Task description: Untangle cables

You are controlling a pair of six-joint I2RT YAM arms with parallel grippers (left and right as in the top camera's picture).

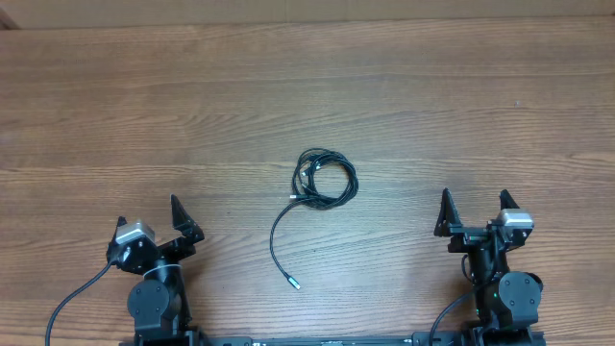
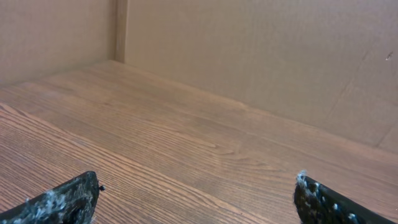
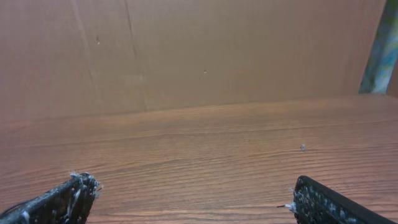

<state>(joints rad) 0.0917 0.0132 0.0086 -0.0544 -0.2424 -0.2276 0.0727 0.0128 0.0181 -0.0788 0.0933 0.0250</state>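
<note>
The cables (image 1: 323,179) are thin black cords bunched in a small coil at the middle of the wooden table in the overhead view. One strand trails down and left to a silvery plug tip (image 1: 294,283). My left gripper (image 1: 149,211) is open and empty at the lower left, well apart from the coil. My right gripper (image 1: 475,202) is open and empty at the lower right, also apart from it. The left wrist view (image 2: 196,186) and the right wrist view (image 3: 189,190) show only spread fingertips over bare wood; the cables are out of view there.
The wooden table (image 1: 307,86) stretches from the arm bases to a brown cardboard wall (image 2: 249,50) at the back. Thin black wires (image 1: 72,298) run from the grippers down off the bottom of the overhead view.
</note>
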